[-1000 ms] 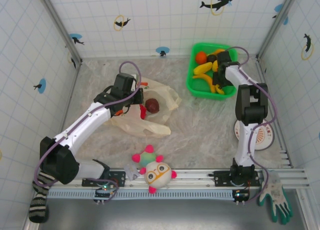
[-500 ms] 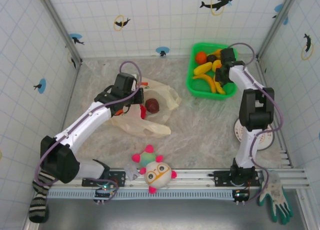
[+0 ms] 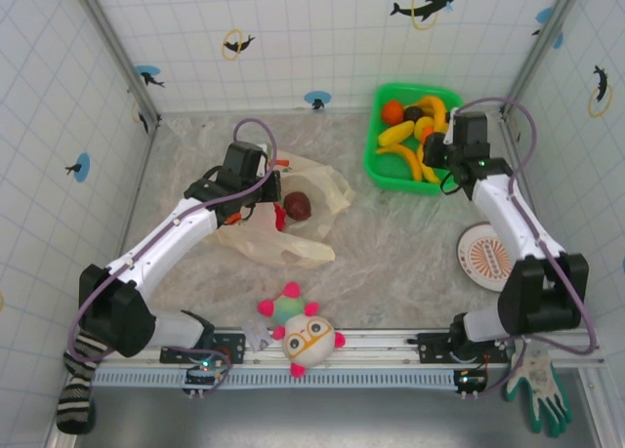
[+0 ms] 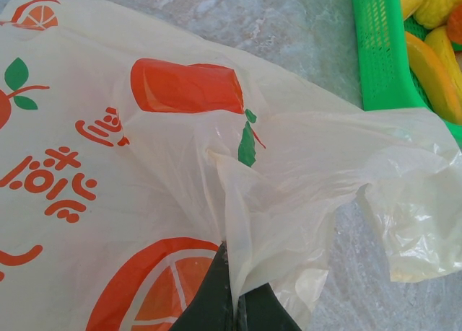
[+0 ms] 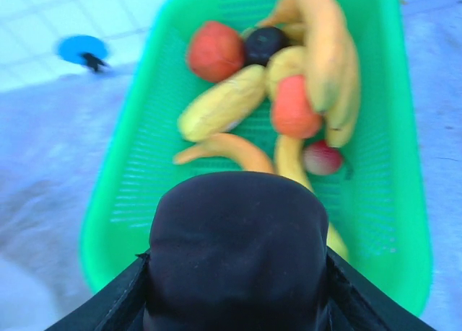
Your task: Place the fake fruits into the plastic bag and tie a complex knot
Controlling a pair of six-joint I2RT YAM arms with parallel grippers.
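Note:
The plastic bag (image 3: 293, 235) lies crumpled at the table's centre-left, with a dark red fruit (image 3: 298, 206) and a red one (image 3: 278, 217) in its mouth. My left gripper (image 3: 266, 189) is shut on a fold of the bag's rim (image 4: 242, 223), its fingers (image 4: 209, 302) pressed together around the film. My right gripper (image 3: 437, 157) hovers over the near part of the green basket (image 3: 374, 165), shut on a large dark purple fruit (image 5: 238, 252) that fills the gap between its fingers (image 5: 115, 295). Yellow bananas (image 5: 328, 50), a red fruit (image 5: 215, 51), an orange one (image 5: 292, 107) and a pink one (image 5: 321, 158) lie in the basket (image 5: 123, 187).
A white plush ball with pink knobs (image 3: 306, 337) sits by the front rail. A round patterned disc (image 3: 488, 256) lies under the right arm. A glove (image 3: 539, 387) and a striped sock (image 3: 73, 394) hang off the front. Tiled walls enclose the table.
My right arm has risen out of the basket, carrying the dark purple fruit. The left arm and the bag have stayed put.

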